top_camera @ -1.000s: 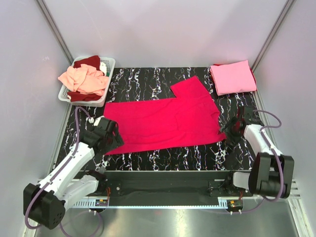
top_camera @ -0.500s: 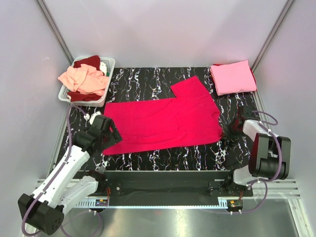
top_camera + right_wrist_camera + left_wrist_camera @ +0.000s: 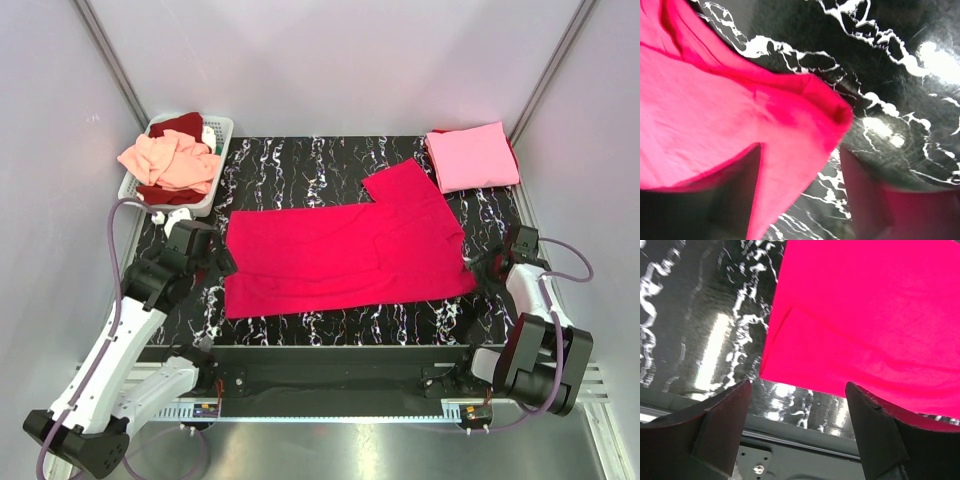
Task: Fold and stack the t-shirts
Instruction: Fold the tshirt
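Centrally in the top view, the crimson shirt [image 3: 345, 258] lay spread flat on the black marbled table [image 3: 290, 155], one sleeve reaching toward the upper right. At the upper right of the frame, the pink shirt [image 3: 472, 156] sat folded on the table, apart from the crimson one. At the upper left, the white basket [image 3: 222, 135] held the peach shirt [image 3: 170, 162] crumpled over the maroon shirt [image 3: 178, 124]. The left gripper [image 3: 205, 258] stood just beside the crimson shirt's left edge; in the left wrist view [image 3: 797, 405] its jaws were spread apart with nothing between them, the shirt's lower left corner lying flat on the table just beyond the fingers [image 3: 722, 420]. The right gripper [image 3: 487, 270] was at the shirt's lower right corner; in the right wrist view [image 3: 800, 165] its jaws were parted, with a raised fold of crimson cloth [image 3: 740, 115] lying beyond the fingers. That cloth was not pinched.
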Tool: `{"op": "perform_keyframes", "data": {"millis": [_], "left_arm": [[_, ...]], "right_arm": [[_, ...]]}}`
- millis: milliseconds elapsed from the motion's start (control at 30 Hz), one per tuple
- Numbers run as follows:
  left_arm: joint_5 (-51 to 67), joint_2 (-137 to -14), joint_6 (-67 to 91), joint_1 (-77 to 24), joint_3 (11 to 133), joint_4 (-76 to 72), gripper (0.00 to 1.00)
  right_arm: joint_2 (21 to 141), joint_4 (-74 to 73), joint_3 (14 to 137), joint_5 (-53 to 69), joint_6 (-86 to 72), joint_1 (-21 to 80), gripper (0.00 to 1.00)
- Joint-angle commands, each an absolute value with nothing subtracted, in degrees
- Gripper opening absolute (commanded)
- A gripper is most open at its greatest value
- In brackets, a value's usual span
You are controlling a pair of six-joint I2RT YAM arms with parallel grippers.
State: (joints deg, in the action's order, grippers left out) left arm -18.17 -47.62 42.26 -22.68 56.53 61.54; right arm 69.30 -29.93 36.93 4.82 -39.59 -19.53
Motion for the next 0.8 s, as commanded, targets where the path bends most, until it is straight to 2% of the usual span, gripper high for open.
{"op": "perform_keyframes", "data": {"millis": [0,100,233,267,333,433,533,667,767], "left_arm": [[-22.23,-47.55,36.66,-22.76,60.11,61.96,0.83],[-25.39,-47.72,32.35,-22.68,60.64,61.44,0.87],[-27.68,-45.97,27.70,-22.76,58.63,58.45,0.89],[-28.47,-45.53,27.34,-22.68,57.14,56.79,0.89],[-28.74,-43.78,27.42,-22.59,56.25,55.55,0.90],[-28.39,-41.67,26.54,-22.50,54.84,53.53,0.92],[-28.92,-39.91,26.98,-22.24,53.97,52.56,0.94],[-28.65,-38.41,27.25,-22.06,53.09,51.95,0.94],[-28.04,-37.18,27.33,-21.97,52.56,51.42,0.94]], "right_arm": [[68.65,-32.33,38.31,5.98,-38.94,-19.78,0.76],[65.50,-33.40,41.47,7.02,-37.01,-19.69,0.84],[64.24,-27.43,45.87,13.61,-35.60,-18.03,0.85],[65.47,-26.90,50.14,12.84,-35.16,-16.63,0.85],[72.57,-29.34,56.57,7.33,-33.49,-10.13,0.85],[84.35,-31.38,69.75,5.72,-31.56,-3.63,0.85],[96.03,-30.85,82.41,3.19,-28.75,-0.28,0.86],[112.64,-35.14,105.66,2.90,-25.76,-0.26,0.86],[123.11,-34.64,116.58,4.04,-25.31,-0.26,0.86]]}}
